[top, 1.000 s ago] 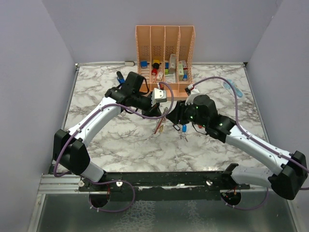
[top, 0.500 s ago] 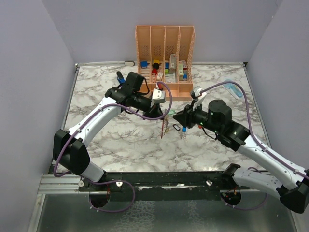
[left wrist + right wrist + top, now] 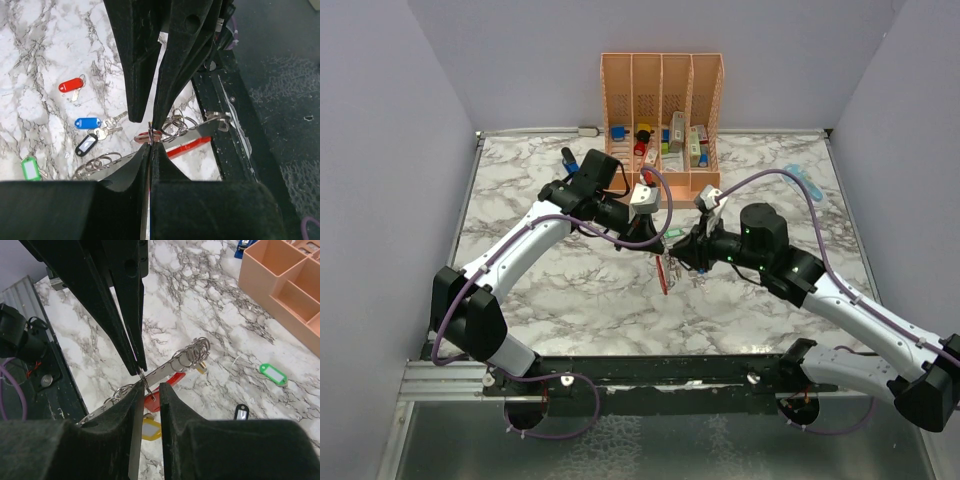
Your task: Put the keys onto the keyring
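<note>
The keyring hangs in the air between my two grippers: a red clip (image 3: 665, 274) (image 3: 172, 381) on a grey metal strap (image 3: 167, 368) strung with split rings. My left gripper (image 3: 150, 145) (image 3: 657, 238) is shut on a thin ring at the clip's top. My right gripper (image 3: 150, 390) (image 3: 680, 250) faces it tip to tip, jaws a narrow gap apart with that same ring between them. A yellow-headed key (image 3: 150, 427) hangs below. On the marble lie loose keys: red (image 3: 70, 85), blue (image 3: 87, 122), black (image 3: 86, 145) and green (image 3: 30, 167) (image 3: 272, 374).
The peach slotted organizer (image 3: 663, 125) stands at the back centre with small coloured items in it. A long blue tool (image 3: 803, 183) lies at the back right. The black rail at the table's near edge (image 3: 235, 140) is well clear of the grippers.
My right gripper has turned and risen a little, close to the left gripper's tips, and now has the ring between its jaws. The keyring still hangs from the left gripper and has swung slightly.
</note>
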